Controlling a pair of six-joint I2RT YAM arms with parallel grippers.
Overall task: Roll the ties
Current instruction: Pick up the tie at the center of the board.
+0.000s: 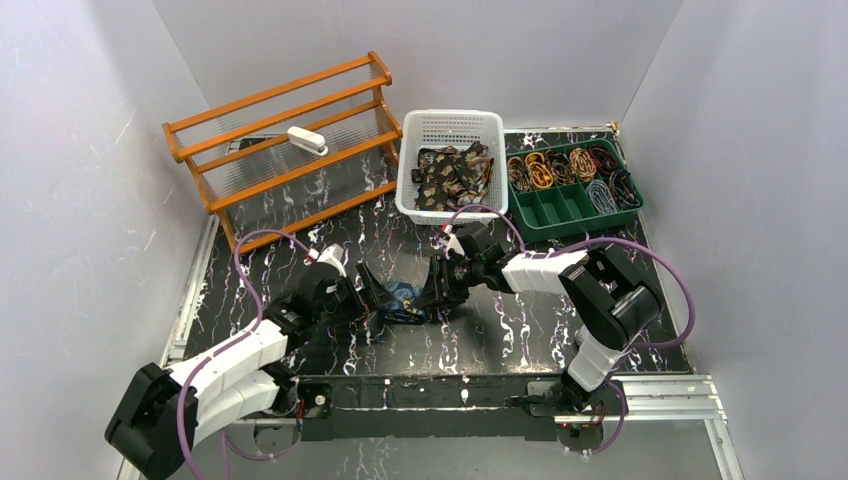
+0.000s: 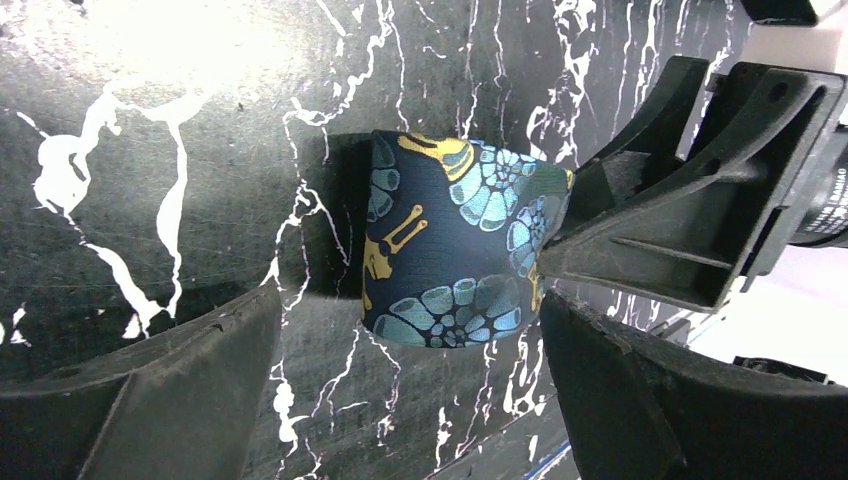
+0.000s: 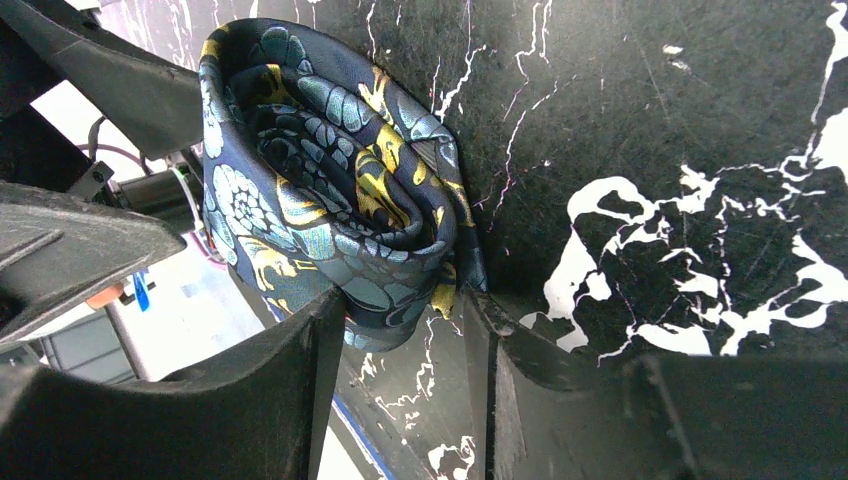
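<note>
— Where is the tie (image 2: 450, 245)?
— Rolled up, blue with teal and gold, on the black marbled table (image 1: 520, 330), between the two grippers.
— Who has it?
— The right gripper (image 3: 405, 300). Its jaws are narrowed onto the roll, one finger against each side. The left gripper (image 2: 400, 330) is spread wide, the roll just ahead of it, untouched.
— And behind?
— A white basket (image 1: 450, 122) of loose ties (image 1: 455, 175), a green tray (image 1: 570, 208) with rolled ties (image 1: 560, 168) just beside it, and a wooden rack (image 1: 290, 130) at the left.
</note>
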